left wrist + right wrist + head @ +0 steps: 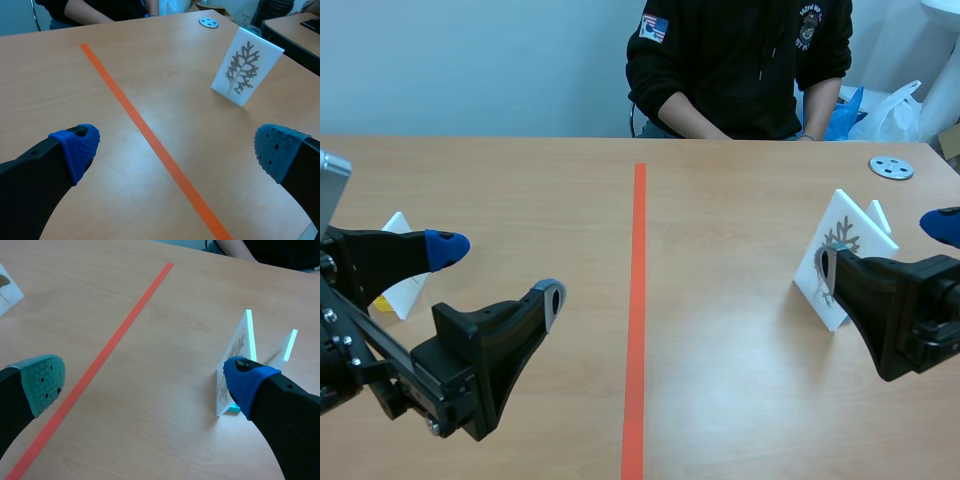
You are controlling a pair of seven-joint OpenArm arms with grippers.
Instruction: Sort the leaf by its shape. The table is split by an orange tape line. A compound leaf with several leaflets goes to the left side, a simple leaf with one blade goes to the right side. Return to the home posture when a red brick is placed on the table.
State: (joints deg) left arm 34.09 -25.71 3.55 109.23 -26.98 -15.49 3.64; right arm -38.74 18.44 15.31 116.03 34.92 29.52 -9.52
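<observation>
My gripper (pixel 145 381) stands wide open above the table (pixel 165 420), blue pad (pixel 245 382) just beside an upright card (pixel 236 347), near the tape (pixel 100 357).

You're in a lab or office room: wooden table (pixel 740 400) with orange tape line (pixel 637 300), plain wall (pixel 470 60), second desk (pixel 292 25).

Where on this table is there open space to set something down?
Bare wood flanks the orange tape line, between the left gripper and the standing leaf card, and runs on toward the person. It is crowded at the right, where the right gripper stands by the leaf card, and around the small card beside the left gripper.
</observation>
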